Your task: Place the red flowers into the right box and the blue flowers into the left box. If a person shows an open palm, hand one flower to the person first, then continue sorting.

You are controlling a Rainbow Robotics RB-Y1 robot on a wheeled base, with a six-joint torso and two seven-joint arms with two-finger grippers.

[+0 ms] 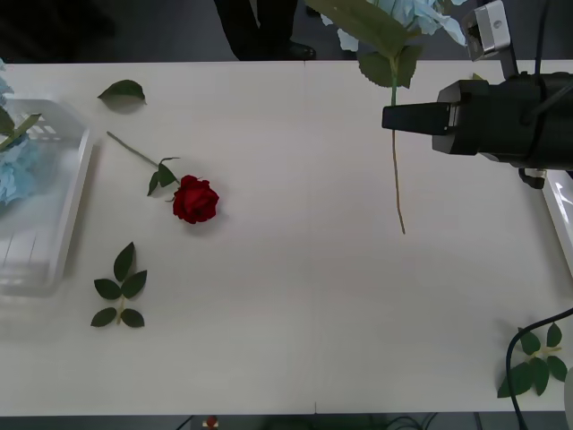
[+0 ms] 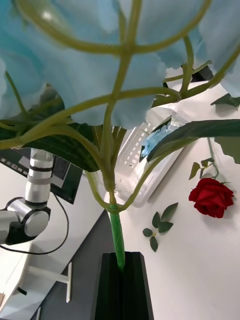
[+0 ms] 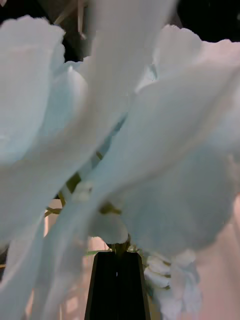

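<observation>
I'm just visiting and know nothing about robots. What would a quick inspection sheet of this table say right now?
Surface: white table, flat and bare in the middle.
Job's things: one red rose lying on the table; a blue flower held up by its stem; more blue petals in the left tray; right tray's edge.
Clutter: loose leaf sprigs.
Hands: right hand shut on the blue flower's stem; left hand shut among blue petals.
Cables: black cable near the right corner.
Surroundings: a person's dark legs beyond the table.

The right box (image 1: 562, 215) is cut off at the edge; pale petals (image 3: 150, 150) hide the left gripper's (image 3: 117, 280) surroundings.
</observation>
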